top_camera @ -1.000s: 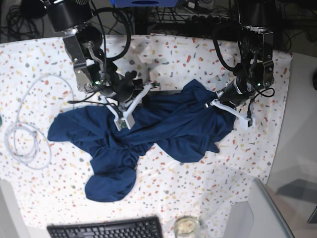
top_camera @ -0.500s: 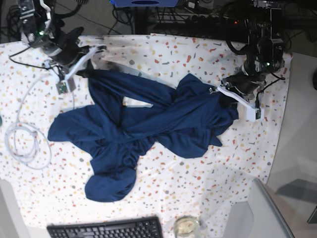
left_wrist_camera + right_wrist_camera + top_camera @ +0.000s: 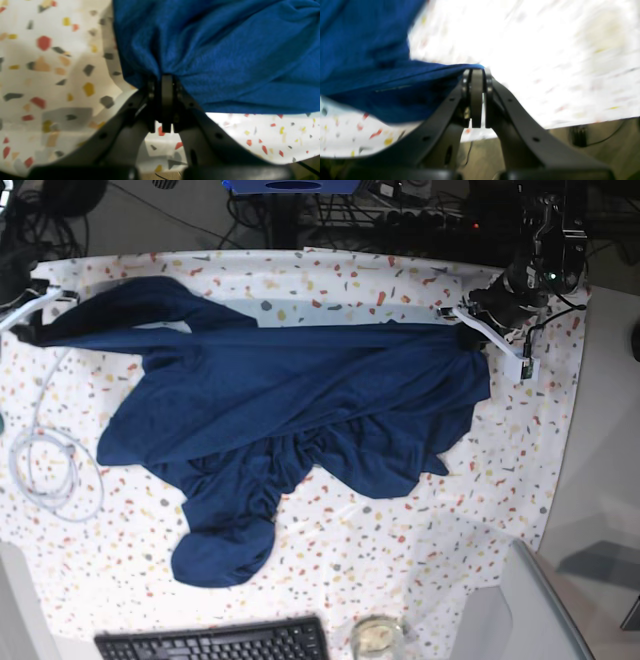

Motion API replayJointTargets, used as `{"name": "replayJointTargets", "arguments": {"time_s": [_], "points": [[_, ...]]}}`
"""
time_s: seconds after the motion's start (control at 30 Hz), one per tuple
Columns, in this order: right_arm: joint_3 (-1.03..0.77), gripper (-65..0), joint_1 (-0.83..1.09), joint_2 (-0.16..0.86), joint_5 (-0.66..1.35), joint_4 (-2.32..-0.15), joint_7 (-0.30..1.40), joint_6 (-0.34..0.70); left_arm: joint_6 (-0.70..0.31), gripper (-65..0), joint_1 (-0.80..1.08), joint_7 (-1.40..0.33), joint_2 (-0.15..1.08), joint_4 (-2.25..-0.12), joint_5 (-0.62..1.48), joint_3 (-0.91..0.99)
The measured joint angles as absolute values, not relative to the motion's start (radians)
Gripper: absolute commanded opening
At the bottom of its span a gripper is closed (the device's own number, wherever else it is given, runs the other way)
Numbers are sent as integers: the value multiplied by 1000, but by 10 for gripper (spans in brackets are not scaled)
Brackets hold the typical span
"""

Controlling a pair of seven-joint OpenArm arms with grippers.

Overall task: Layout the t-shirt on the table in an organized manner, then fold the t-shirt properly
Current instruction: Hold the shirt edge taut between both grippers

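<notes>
The dark navy t-shirt [image 3: 290, 395] lies on the speckled table [image 3: 400, 540], its upper edge pulled taut into a long straight band across the base view. My left gripper [image 3: 468, 330] is at that view's right end of the band, and the left wrist view shows it shut on a bunch of t-shirt [image 3: 225, 50] fabric. My right gripper [image 3: 25, 328] is at the far left edge, shut on a thin edge of the t-shirt [image 3: 370, 75]. The shirt's lower part is bunched in folds toward the front, ending in a rounded lobe.
A coiled white cable [image 3: 45, 470] lies on the cloth at the left, under the right arm's side. A black keyboard [image 3: 215, 642] and a small glass [image 3: 378, 635] sit at the front edge. A plain grey surface [image 3: 600, 480] borders the right; cables crowd the back.
My right gripper has swung from the shirt's middle out to the far left, dragging an edge with it. The left gripper moved back and right. The crumpled shirt is now stretched wide.
</notes>
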State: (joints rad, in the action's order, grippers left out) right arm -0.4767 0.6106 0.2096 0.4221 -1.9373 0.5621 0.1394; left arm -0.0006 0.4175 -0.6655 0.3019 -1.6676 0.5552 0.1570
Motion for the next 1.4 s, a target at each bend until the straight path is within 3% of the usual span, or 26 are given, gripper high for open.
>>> {"name": "replayJointTargets", "arguments": {"time_s": [0.2, 0.43, 0.6, 0.7, 0.8, 0.9, 1.0, 1.13, 1.4], "points": [[-430, -650, 601, 190, 414, -2008, 565, 141, 4, -650, 422, -663, 268, -1654, 554, 157], [-186, -650, 437, 205, 411, -2007, 578, 140, 7, -650, 421, -663, 250, -1655, 550, 156], [82, -648, 187, 231, 417, -1897, 590, 144, 8, -650, 420, -659, 255, -1655, 549, 106], [193, -575, 50, 201, 408, -1695, 670, 142, 7, -650, 420, -661, 257, -1655, 551, 90], [224, -390, 10, 181, 417, -1631, 737, 139, 10, -650, 421, -659, 258, -1655, 547, 93], [213, -212, 65, 204, 412, -1750, 750, 139, 8, -650, 426, -659, 254, -1655, 548, 98], [99, -218, 220, 212, 416, -1888, 724, 142, 9, -650, 433, -660, 257, -1654, 548, 104], [-40, -222, 395, 187, 400, -1903, 760, 132, 7, -650, 437, -658, 255, -1654, 549, 102], [-107, -219, 419, 176, 398, -1699, 739, 136, 8, -650, 432, -659, 257, -1654, 548, 98]]}}
